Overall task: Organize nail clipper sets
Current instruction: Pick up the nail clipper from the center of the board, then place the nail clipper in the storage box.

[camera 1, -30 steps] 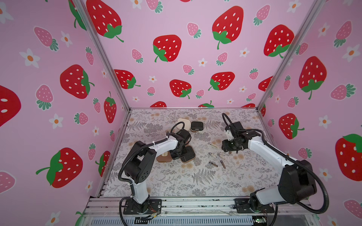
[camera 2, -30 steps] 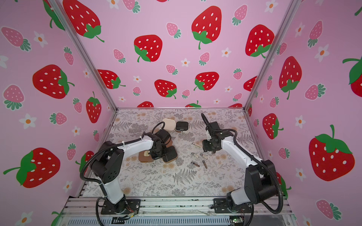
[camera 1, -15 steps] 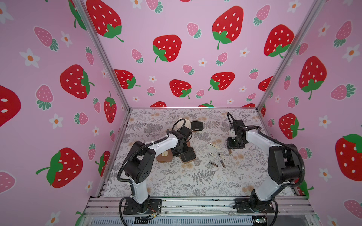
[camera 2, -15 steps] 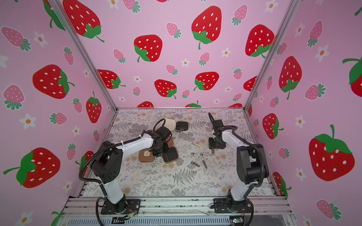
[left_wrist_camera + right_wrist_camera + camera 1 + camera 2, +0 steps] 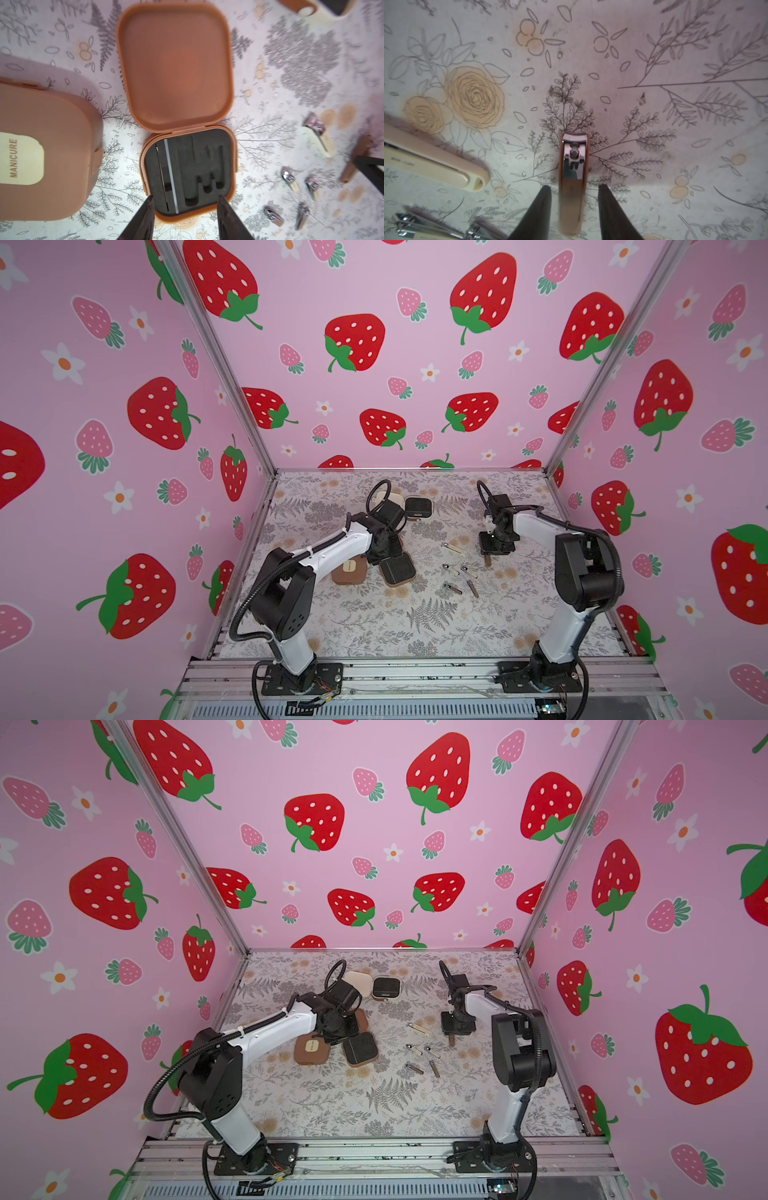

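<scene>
Since a second ago the right arm's elbow has swung up and inward. Its right gripper (image 5: 574, 186) is spread astride a brown-handled metal nail clipper (image 5: 572, 166) lying on the floral tablecloth (image 5: 675, 62), with a gap on each side. The left gripper (image 5: 186, 197), also spread and holding nothing, hovers at the edge of an open brown rounded-square plastic case (image 5: 176, 66) with black slotted foam. A closed brown case with a cream patch (image 5: 52, 135) lies beside it, and an open cream case (image 5: 358, 982) sits farther back.
</scene>
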